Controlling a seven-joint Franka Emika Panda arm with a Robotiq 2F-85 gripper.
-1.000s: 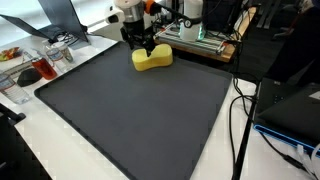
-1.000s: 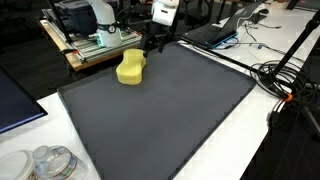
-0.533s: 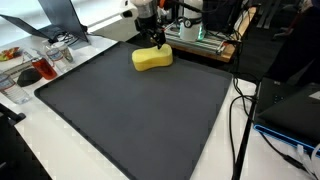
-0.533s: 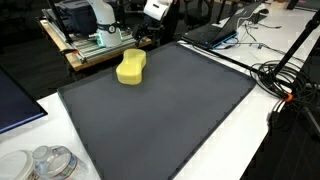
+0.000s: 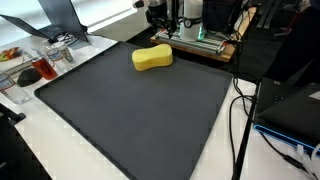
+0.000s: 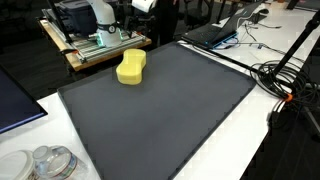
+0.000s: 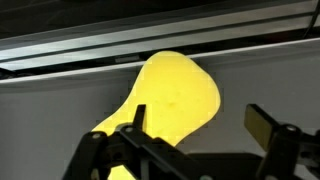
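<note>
The sponge (image 5: pixel 152 58) lies flat on the mat (image 5: pixel 130 125), close to the mat's far edge, and nothing has hold of it. The gripper (image 7: pixel 200 125) hangs above it with its fingers (image 7: pixel 262 125) spread as wide as they go and empty. In the wrist view they frame the sponge from above without touching it. As far as the pictures show, no grip is made and the sponge is not lifted, so any handling of it is not in hand at this moment. In the exterior views the gripper sits at the very top edge among dark clutter, so its height over the sponge is hard to judge. It looks well clear.

The sponge is bright yellow and thick, with rounded corners and a slight waist that gives it a soft peanut outline. Its top looks smooth and matte, likely foam that would give under pressure. The mat is dark grey, flat and dull, probably rubber or a similar grippy sheet, and it covers most of a white table (image 5: pixel 70 150). Just beyond the sponge a wooden board (image 6: pixel 95 50) carries a metal-framed device. Black cables (image 6: pixel 285 80) trail to the right of the mat in an exterior view, and clear glass jars (image 6: pixel 50 160) stand at the near left.
</note>
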